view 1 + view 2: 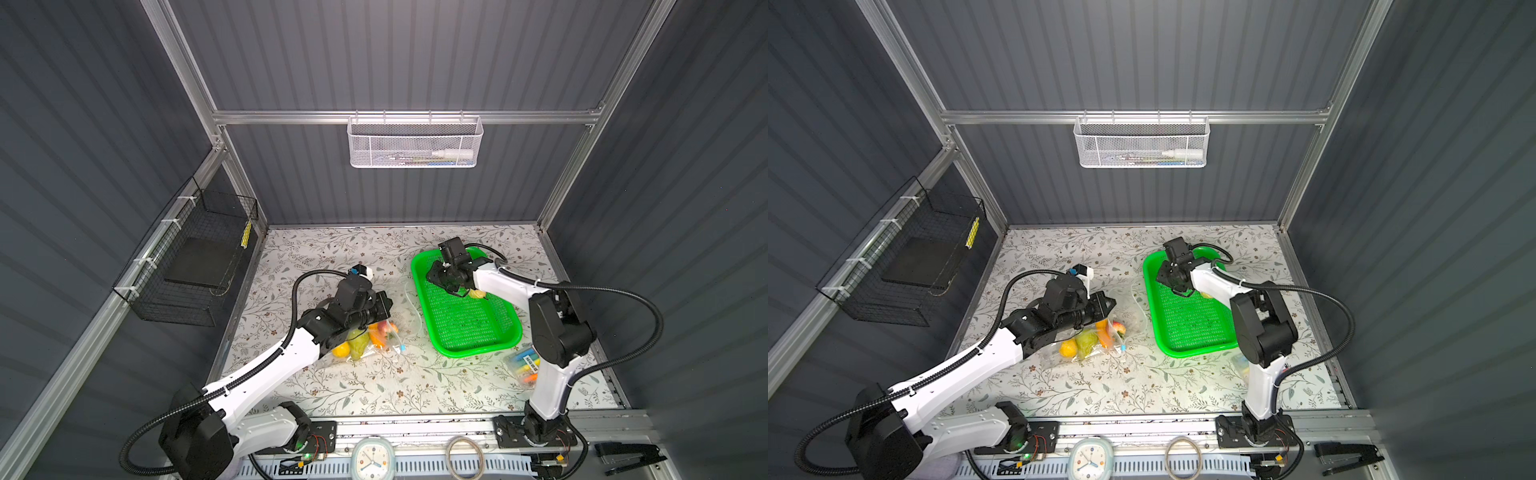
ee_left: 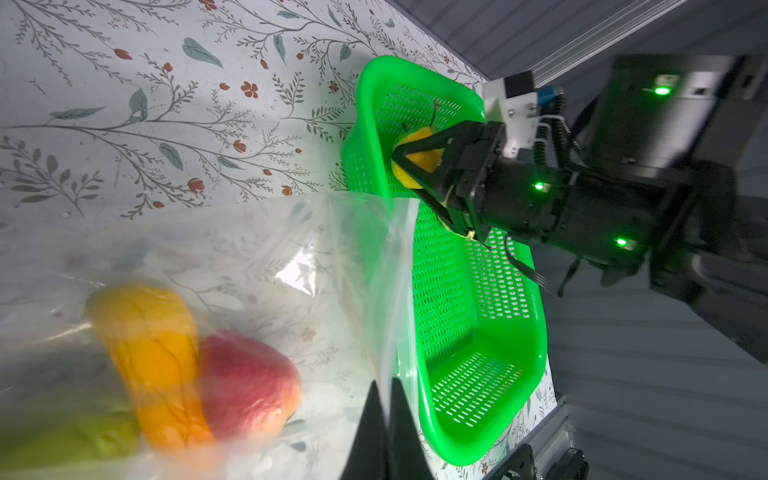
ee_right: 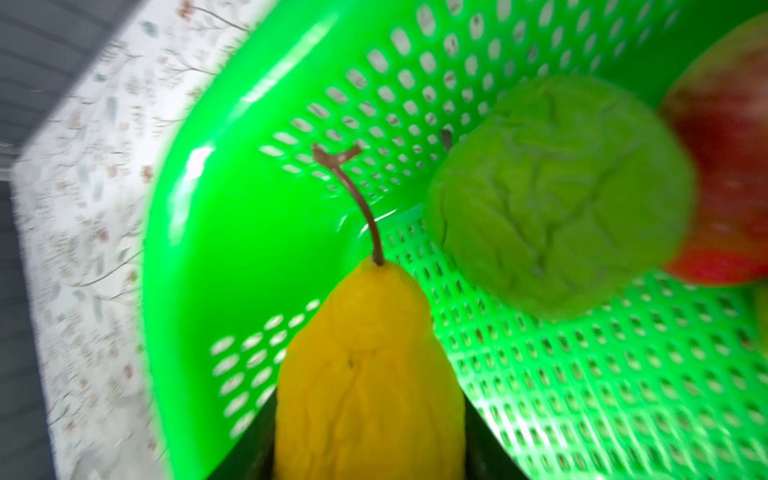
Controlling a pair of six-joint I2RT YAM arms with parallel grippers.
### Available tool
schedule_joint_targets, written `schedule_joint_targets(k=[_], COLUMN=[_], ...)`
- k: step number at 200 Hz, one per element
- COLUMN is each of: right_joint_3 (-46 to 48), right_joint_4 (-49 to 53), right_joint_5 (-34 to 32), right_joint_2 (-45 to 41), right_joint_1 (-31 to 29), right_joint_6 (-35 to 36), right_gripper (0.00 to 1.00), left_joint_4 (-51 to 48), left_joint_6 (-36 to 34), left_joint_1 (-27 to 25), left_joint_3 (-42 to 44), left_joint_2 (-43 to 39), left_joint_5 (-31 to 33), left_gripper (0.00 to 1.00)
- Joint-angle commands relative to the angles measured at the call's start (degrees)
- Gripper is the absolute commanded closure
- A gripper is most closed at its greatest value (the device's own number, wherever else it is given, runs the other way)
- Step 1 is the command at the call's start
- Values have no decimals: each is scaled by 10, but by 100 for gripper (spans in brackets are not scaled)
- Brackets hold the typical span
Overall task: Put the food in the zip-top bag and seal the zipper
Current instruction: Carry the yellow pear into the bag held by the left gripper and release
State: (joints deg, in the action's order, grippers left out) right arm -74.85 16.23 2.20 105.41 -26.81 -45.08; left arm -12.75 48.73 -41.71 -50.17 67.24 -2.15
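Floral tabletop (image 1: 374,386) under grey ribbed walls (image 1: 395,62), and we go straight to the right gripper (image 1: 463,292). It is down inside the green basket (image 3: 216,232), jaws about half spread and pressed against both flanks of the yellow pear (image 3: 370,374). The pear's long axis runs straight out along the fingers, brown stem leading away from the wrist. Just past it in the basket sit a lumpy green fruit (image 3: 557,199) and, touching that, a red fruit (image 3: 727,166), both blurred.

Outward now. The zip-top bag (image 2: 291,257) lies on the table just beside the basket, on the left arm's side, its mouth turned toward the basket. The left gripper (image 2: 385,390) is fully closed, pinching the mouth edge at the zipper (image 2: 401,270). We cannot tell how wide the mouth gapes.

So, as we read it, the pear must clear the basket wall and travel sideways toward the left arm, stem first. The left arm is nearer the bag but is busy holding it, so the right arm carries.

The bag is clear, crinkly and full of glare. Inside, an orange piece (image 2: 153,357), a red-blushed fruit (image 2: 245,382) and a pale green piece (image 2: 62,436) press together. The blue slider tab (image 1: 403,345) sits at the mouth's near end, and the bag is not yet sealed.
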Motion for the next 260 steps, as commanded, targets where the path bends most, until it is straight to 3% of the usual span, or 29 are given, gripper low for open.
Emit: schedule_joint_targets(k=[1,78,131,170,260], right_joint_3=[30,172,214,204,163], right_joint_4=[-6,29,26,1,-55], right_joint_5=[10,63,125,108,129], right_joint_2=[-47,-269,-364,-337,-210], right_joint_1=[2,-8,-62,-128,-181], right_joint_6=[44,142,163,166,147], right_gripper=[60,61,61,61,60], left_joint_4=[-4,7,14,13,9], left_joint_6=[-8,-8,-8,-7,0], left_joint_1=[-3,-3,-4,-4,-4], left_joint_3=[-11,-8,-11,-15,-12], left_joint_2=[5,14,25,32,25], left_joint_5=[-2,-6,-10,-16,-15], left_gripper=[100,100,100,100,100])
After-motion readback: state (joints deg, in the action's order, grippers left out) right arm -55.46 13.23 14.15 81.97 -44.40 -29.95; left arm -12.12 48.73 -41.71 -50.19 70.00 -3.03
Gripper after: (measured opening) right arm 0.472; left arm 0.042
